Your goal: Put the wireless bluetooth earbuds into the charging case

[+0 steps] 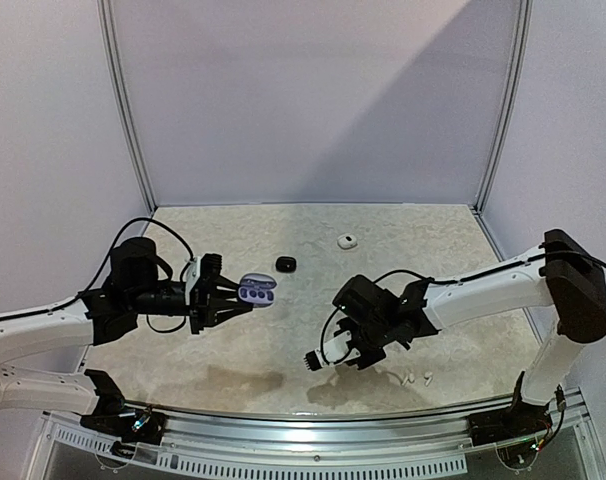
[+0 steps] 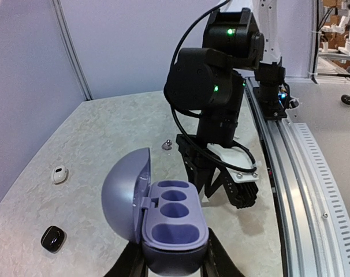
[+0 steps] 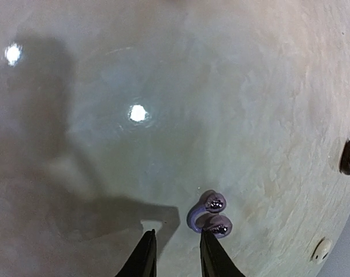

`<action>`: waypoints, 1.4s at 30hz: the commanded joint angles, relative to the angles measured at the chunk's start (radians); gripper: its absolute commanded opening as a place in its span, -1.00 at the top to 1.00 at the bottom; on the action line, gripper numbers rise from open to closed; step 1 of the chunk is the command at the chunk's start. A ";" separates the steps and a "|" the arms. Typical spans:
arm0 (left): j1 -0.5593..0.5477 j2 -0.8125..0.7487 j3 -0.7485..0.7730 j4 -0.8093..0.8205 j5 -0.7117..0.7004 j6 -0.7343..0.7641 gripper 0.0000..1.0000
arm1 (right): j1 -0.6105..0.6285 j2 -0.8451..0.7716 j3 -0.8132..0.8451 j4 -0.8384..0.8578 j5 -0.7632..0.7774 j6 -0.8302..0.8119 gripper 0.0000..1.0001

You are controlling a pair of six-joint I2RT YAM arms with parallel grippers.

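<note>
Marbled table (image 1: pixel 433 250) with pale walls round it. A small black case (image 1: pixel 285 263) and a small white case (image 1: pixel 348 241) lie toward the back middle, near each other and well apart from both arms. Two white earbuds (image 1: pixel 408 378) lie side by side near the front edge, just to the right of the right claw, with nothing touching them. The two claws face each other across the middle of the table, well apart.

Left claw (image 1: pixel 238 300): clenched on the base of the charging case (image 2: pixel 175 225), one finger on each side. The case is held up off the table, its open side facing up and toward the right arm.

Right claw (image 3: pixel 178 242): above the table, pointing down. Its fingers stand a narrow gap apart, and the wrist view shows nothing between them. A purple earbud (image 3: pixel 208 212), clip type with two dark bulb ends joined by a curved band, sits right at the tip of one finger, outside the gap. Cannot tell whether it touches that finger or just lies on the table below.

Containers: the charging case is lilac, and its lid (image 2: pixel 126 199) is swung open and stands up at one side. The wells (image 2: pixel 176 210) in its tray are all empty. The black case and white case look shut, so their contents are hidden.
</note>
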 commanded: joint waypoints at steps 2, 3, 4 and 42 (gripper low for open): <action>0.007 0.022 0.032 -0.031 -0.025 0.039 1.00 | -0.004 0.049 0.001 0.048 -0.008 -0.223 0.47; 0.008 0.023 0.030 -0.031 -0.025 0.039 1.00 | -0.005 0.052 -0.001 0.047 -0.004 -0.233 0.48; 0.008 0.025 0.028 -0.029 -0.024 0.039 1.00 | -0.005 0.056 -0.004 0.040 -0.004 -0.248 0.50; 0.008 0.015 0.020 -0.018 -0.023 0.043 1.00 | -0.093 0.184 0.123 0.024 0.040 -0.372 0.69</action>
